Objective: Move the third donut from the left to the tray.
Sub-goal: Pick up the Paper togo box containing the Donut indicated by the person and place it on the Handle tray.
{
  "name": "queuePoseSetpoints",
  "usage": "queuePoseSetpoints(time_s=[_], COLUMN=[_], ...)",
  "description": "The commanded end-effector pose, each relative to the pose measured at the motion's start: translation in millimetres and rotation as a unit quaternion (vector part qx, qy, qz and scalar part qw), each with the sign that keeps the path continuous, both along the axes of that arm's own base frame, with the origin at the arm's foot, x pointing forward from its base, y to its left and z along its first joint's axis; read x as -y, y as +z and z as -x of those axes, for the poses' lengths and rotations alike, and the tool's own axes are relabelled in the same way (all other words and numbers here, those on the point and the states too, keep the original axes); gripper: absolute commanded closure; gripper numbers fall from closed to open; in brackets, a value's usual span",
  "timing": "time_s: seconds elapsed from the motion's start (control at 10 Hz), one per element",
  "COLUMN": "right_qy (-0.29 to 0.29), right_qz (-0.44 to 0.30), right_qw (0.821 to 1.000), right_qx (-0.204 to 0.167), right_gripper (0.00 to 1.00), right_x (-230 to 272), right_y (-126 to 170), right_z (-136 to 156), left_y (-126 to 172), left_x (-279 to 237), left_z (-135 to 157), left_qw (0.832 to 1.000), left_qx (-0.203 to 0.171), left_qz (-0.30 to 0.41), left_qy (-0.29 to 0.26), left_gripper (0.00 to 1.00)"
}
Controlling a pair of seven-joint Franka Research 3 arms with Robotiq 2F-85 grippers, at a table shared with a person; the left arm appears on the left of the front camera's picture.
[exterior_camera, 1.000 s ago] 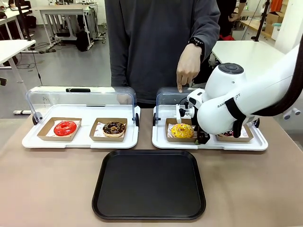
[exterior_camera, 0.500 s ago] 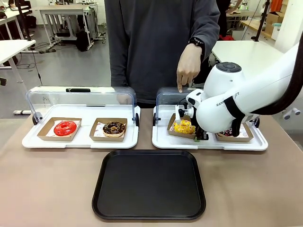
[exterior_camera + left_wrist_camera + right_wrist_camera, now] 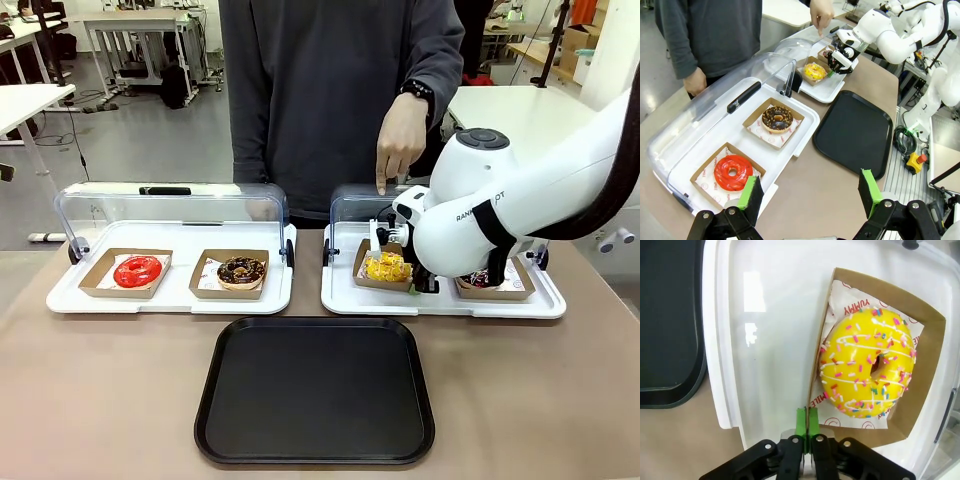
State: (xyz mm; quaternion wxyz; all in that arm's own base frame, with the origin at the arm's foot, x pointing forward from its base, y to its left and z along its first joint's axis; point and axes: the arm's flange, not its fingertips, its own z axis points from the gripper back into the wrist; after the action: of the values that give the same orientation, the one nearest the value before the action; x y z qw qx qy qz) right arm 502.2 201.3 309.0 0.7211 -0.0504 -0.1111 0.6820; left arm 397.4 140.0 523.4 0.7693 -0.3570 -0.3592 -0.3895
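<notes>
Right tool [image 3: 806,424] pinched shut on edge of cardboard holder [image 3: 927,360]: grips card, likely to spare glaze. Yellow donut [image 3: 867,362] sits in holder on white tray [image 3: 775,340]. Black tray [image 3: 315,390] lies just in front on worktop [image 3: 100,400]. Left tool [image 3: 810,192] wide, idle.

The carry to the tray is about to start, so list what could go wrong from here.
1. The right end effector pinches only one edge of the cardboard holder, which looks tilted in the front view; the yellow donut lying loose in it may slide out.
2. The thin cardboard could bend or slip on the way to the black tray.
3. The person's hand touches the clear lid close by the arm; a high lift might hit it.
</notes>
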Motion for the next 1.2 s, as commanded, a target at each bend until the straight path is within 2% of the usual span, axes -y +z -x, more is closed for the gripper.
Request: queuePoseSetpoints(time_s=[0.0,0.2,0.3,0.5,0.9,1.1], right_qy=[-0.004,0.0,0.01,0.024,0.048,0.068], right_qz=[0.001,0.0,0.002,-0.006,-0.017,-0.033], right_qw=[1.0,1.0,1.0,0.998,0.998,0.996], right_qx=[0.0,0.0,0.027,0.056,0.049,0.047], right_gripper=[1.0,0.98,0.98,0.98,0.98,0.98], right_x=[1.3,-0.5,-0.1,-1.6,-2.3,-2.2], right_y=[-0.5,0.0,15.2,43.8,78.3,86.7], right_z=[0.4,0.2,7.1,21.8,56.2,91.1], left_y=[2.0,2.0,2.0,2.0,2.0,2.0], left_x=[0.3,0.3,0.3,0.3,0.3,0.3], left_z=[0.8,0.8,0.8,0.8,0.8,0.8], left_qw=[1.0,1.0,1.0,1.0,1.0,1.0], left_qx=[0.007,0.007,0.007,0.007,0.007,0.007], left_qz=[0.009,0.009,0.009,0.009,0.009,0.009], left_qy=[-0.002,-0.002,-0.002,-0.002,-0.002,-0.002], left_gripper=[0.0,0.0,0.0,0.0,0.0,0.0])
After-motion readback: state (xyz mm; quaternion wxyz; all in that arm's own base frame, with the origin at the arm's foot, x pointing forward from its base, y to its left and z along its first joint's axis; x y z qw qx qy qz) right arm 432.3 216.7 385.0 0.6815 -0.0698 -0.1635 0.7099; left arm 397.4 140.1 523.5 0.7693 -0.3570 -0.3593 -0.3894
